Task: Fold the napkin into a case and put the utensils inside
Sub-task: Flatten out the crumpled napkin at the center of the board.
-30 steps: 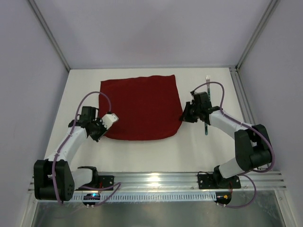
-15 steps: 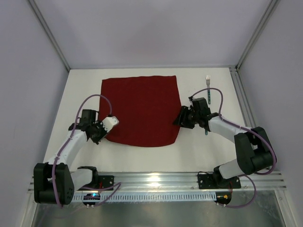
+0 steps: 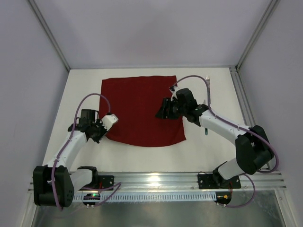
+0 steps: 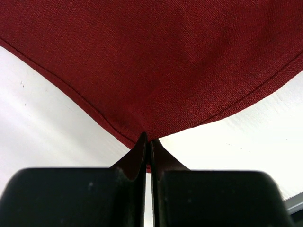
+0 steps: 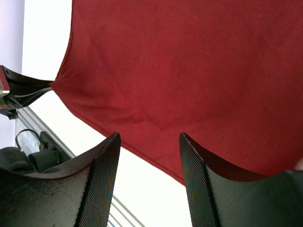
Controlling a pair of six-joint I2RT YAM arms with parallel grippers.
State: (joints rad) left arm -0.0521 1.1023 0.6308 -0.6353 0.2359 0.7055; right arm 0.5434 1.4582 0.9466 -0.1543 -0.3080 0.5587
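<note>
L gripper [image 4: 147, 141] clenched on napkin [image 3: 137, 104] corner; R gripper [image 5: 149, 142] (jaws apart) above napkin.

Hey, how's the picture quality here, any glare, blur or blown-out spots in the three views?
Top external view: even, soft light, with one glare patch on the metal rail. Left wrist view: napkin weave sharp, left tool dark and soft-edged up close. Right wrist view: table washed out white, right tool fairly crisp.

Left gripper [image 4: 147, 140] clamped tight — right gripper [image 5: 149, 138] with jaws spread wide
</note>
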